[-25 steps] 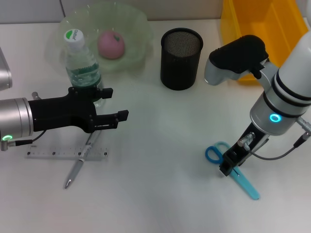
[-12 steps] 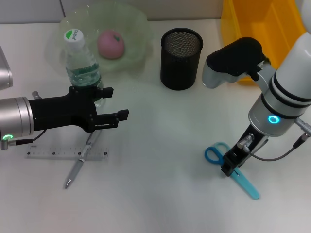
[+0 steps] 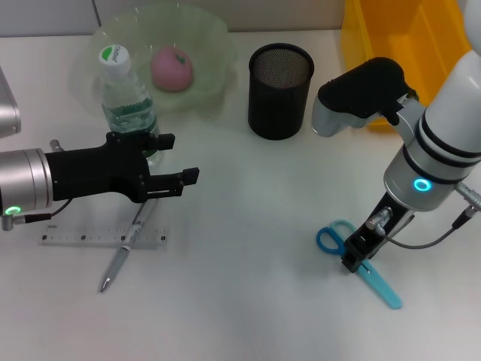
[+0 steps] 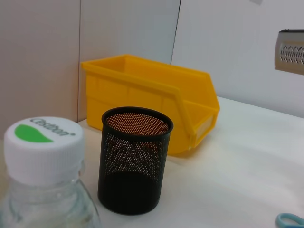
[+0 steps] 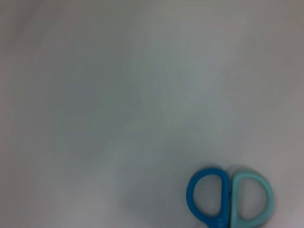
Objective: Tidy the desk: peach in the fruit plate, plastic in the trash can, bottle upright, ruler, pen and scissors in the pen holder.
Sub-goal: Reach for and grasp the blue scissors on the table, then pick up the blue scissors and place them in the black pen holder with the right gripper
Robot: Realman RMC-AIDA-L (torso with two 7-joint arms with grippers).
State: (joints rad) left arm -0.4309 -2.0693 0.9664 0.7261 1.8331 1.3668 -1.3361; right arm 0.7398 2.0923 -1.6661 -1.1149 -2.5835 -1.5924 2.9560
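A: Two arms are seen from the head view. The right tool (image 3: 353,254) is set down over the scissors (image 3: 359,259), at the joint between the blue handles and the covered blades. The long axis of the scissors runs from the handles, on the side toward the robot's left, out to the tip on the near right. Whether that tool is pressed together on them cannot be told.

B: And the left tool (image 3: 169,162)?

A: It is held spread beside the upright bottle (image 3: 126,101), above the pen (image 3: 126,244) and ruler (image 3: 103,238), well apart from the scissors. The peach (image 3: 172,68) is already lying in the fruit plate (image 3: 207,37).

B: In the left wrist view?

A: The bottle cap, pen holder (image 4: 134,159) and yellow bin (image 4: 152,99) are shown.

B: The right wrist view?

A: Only the scissor handles on the desk (image 5: 104,104) are shown. The right arm is judged nearer; the holder lies farther back, toward the robot's left.
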